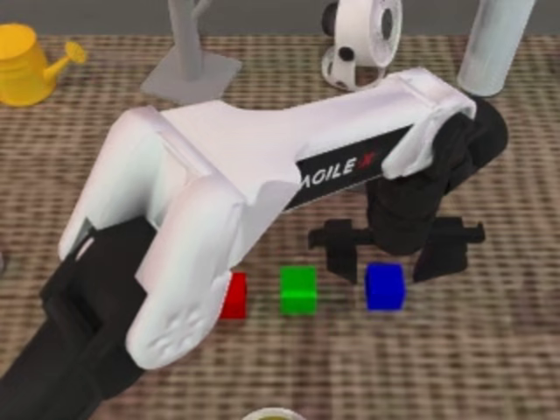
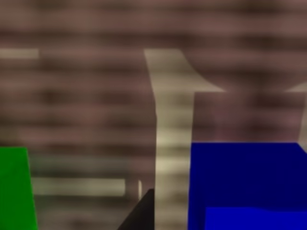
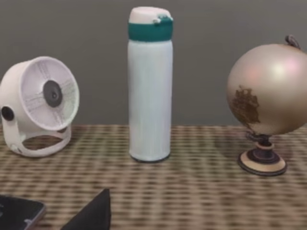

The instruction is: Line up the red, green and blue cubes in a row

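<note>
Three cubes lie in a row on the woven mat near the front. The red cube [image 1: 236, 296] is at the left, half hidden under my left arm. The green cube [image 1: 298, 289] is in the middle and the blue cube [image 1: 385, 286] at the right. My left gripper [image 1: 394, 254] hangs open just behind and above the blue cube, with one dark finger [image 1: 341, 252] on each side of it. The left wrist view shows the blue cube [image 2: 247, 184] close up and the green cube [image 2: 14, 187] at the edge. My right gripper [image 3: 136, 215] is parked out of the top view, open and holding nothing.
Along the back stand a yellow watering can [image 1: 26, 61], a grey stand [image 1: 191, 66], a white fan [image 1: 359, 39] and a pale bottle [image 1: 494, 44]. In the right wrist view there is also a globe [image 3: 271, 91] and a phone corner [image 3: 17, 213].
</note>
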Action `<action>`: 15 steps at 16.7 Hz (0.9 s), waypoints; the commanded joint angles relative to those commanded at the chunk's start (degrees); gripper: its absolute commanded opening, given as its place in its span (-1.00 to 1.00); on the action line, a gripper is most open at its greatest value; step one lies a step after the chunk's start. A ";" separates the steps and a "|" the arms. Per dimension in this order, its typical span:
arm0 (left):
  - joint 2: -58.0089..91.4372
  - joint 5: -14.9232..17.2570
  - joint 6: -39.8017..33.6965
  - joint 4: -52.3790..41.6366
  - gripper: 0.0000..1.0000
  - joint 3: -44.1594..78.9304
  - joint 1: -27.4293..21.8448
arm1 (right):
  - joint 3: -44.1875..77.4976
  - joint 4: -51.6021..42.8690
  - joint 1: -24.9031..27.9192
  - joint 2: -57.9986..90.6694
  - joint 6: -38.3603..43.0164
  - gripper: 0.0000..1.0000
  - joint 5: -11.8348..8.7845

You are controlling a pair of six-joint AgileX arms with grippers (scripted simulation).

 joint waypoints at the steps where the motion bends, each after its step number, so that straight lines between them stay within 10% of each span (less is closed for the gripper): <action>1: 0.00 0.00 0.00 0.00 1.00 0.00 0.00 | 0.00 0.00 0.00 0.00 0.00 1.00 0.00; 15: 0.62 0.10 -0.19 -8.96 1.00 9.37 0.38 | 0.00 0.00 0.00 0.00 0.00 1.00 0.00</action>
